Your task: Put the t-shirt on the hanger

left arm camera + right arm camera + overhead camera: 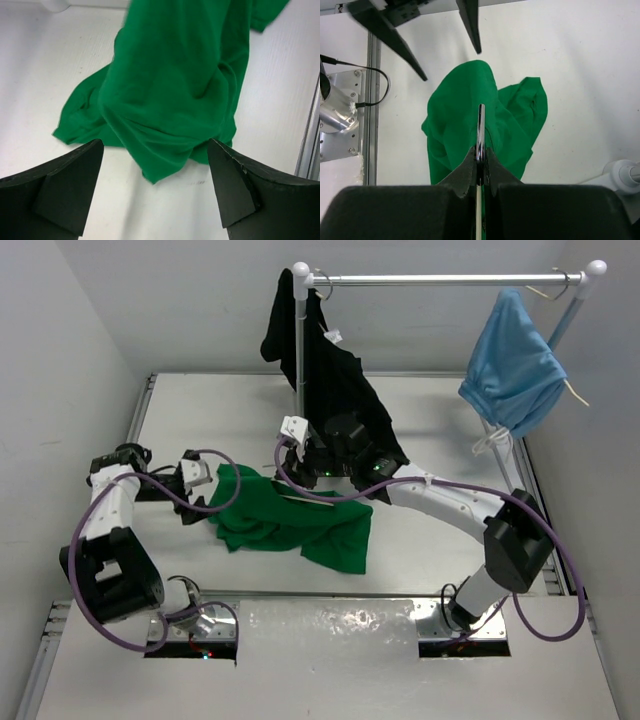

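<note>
The black left gripper (200, 484) stands with its jaws wide apart at the left edge of the bright green, crumpled cloth t-shirt (290, 528), which lies heaped mid-way along the white worktop (200, 410), nearer its near edge. The right gripper (480, 152) is clamped on the thin cream-white hanger (308, 499), which crosses the shirt's far side.

Left arm (110, 505) and right arm (445, 502): white links, black joints
Purple cables (581, 585) loop along both (matte black end effector fingers (60, 195) too).
</note>
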Controlling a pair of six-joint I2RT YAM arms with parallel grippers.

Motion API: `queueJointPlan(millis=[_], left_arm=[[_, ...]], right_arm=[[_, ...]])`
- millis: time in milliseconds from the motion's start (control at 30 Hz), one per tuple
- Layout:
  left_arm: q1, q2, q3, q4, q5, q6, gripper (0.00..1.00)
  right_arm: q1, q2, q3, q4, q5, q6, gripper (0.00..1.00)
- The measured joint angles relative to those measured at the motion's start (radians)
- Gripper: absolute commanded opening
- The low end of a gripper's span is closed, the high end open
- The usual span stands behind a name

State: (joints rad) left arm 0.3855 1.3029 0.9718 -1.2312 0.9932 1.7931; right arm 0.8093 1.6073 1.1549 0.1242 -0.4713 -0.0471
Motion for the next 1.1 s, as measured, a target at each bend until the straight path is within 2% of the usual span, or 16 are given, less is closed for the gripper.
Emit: queueJointPlan(millis=[100,167,267,333,400,467,500,533,567,600,933,1100], left_arm=[[-0.005,0.05,-0.003,0.076,0.033,-0.093,0.74],[-0.005,0.074,-0.006,0.159,0.043,-0.188,0.63],[-0.014,0.083,-0.017,0.275,0.047,-0.317,0.58],[-0.037,0.082,-0.033,0.348,0.043,-0.399,0.49],[-0.074,0.082,-0.06,0.426,0.029,-0.492,0.47],[-0.114,0.083,-0.082,0.481,0.012,-0.573,0.39],[-0.129,0.083,-0.085,0.496,0.008,-0.603,0.34],[-0.14,0.083,-0.086,0.509,0.005,-0.629,0.18],[-0.147,0.083,-0.086,0.518,0.004,-0.651,0.06],[-0.15,0.083,-0.086,0.525,-0.001,-0.67,0.01],[-0.106,0.083,-0.085,0.614,-0.144,-0.814,0.0],[-0.092,0.1,-0.069,0.593,-0.135,-0.835,0.0]], right_arm=[[0.002,-0.011,0.0,-0.017,0.002,-0.01,0.0],[0.004,-0.016,0.0,-0.028,0.002,-0.013,0.0],[0.004,-0.019,0.0,-0.036,0.003,-0.018,0.0],[0.004,-0.02,0.0,-0.045,0.003,-0.021,0.0],[0.004,-0.021,0.0,-0.053,0.003,-0.024,0.0],[0.005,-0.022,0.0,-0.058,0.003,-0.026,0.0],[0.005,-0.023,0.0,-0.06,0.005,-0.028,0.0],[0.004,-0.023,0.0,-0.063,0.009,-0.031,0.0],[0.005,-0.023,0.0,-0.065,0.014,-0.034,0.0],[0.005,-0.023,0.0,-0.068,0.021,-0.037,0.0],[-0.01,-0.071,-0.003,-0.151,0.071,-0.092,0.0],[-0.044,-0.146,-0.063,-0.154,0.088,-0.111,0.0]])
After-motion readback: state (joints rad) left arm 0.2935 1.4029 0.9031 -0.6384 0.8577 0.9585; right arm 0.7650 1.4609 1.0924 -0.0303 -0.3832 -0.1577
